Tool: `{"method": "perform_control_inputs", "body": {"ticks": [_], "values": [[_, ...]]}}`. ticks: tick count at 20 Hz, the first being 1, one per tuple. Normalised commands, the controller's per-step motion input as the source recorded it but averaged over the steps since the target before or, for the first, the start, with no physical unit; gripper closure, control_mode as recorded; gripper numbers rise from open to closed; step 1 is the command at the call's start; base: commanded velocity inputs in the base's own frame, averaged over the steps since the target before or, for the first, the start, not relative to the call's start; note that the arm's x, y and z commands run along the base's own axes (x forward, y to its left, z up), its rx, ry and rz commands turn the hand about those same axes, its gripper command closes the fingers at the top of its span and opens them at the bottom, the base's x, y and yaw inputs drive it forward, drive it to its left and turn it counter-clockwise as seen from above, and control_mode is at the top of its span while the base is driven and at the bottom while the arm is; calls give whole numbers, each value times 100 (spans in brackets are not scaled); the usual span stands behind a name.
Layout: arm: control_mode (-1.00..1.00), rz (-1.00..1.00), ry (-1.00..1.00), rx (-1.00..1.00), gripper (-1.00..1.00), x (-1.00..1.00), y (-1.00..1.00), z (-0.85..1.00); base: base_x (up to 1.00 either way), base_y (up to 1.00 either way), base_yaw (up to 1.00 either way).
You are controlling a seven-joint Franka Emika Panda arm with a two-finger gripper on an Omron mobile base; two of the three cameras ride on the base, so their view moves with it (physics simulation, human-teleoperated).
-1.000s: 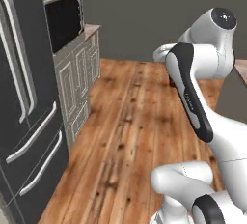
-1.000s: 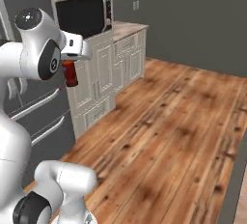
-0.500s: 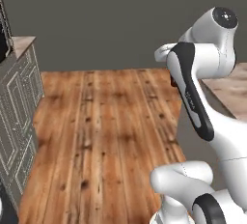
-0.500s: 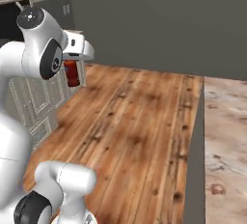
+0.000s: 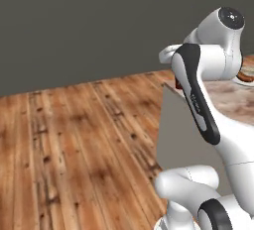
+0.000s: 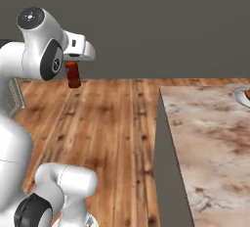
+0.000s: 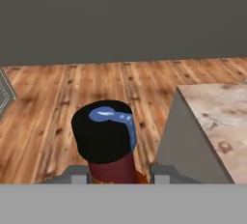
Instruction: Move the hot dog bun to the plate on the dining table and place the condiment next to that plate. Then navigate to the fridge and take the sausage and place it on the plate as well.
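Now the gripper (image 6: 73, 70) is clamped on the condiment (image 6: 73, 74), and the plate (image 6: 242, 95) lies far to its right, on the dining table (image 6: 210, 138).

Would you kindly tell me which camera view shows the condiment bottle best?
The hand view: the condiment bottle sits close up, black cap forward, held in the end effector. The right base view shows its small red-brown body under the hand.

marbled dining table (image 6: 205, 138), plate (image 6: 241, 95) at far edge, wood floor (image 6: 112, 123)
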Motion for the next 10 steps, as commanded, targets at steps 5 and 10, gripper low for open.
{"method": "perform_control_inputs", "body": {"ticks": [5,10], "values": [[100,0,0,0,100,0,0,0,98,39,-54],[100,0,0,0,100,0,0,0,70,68,-54]]}}
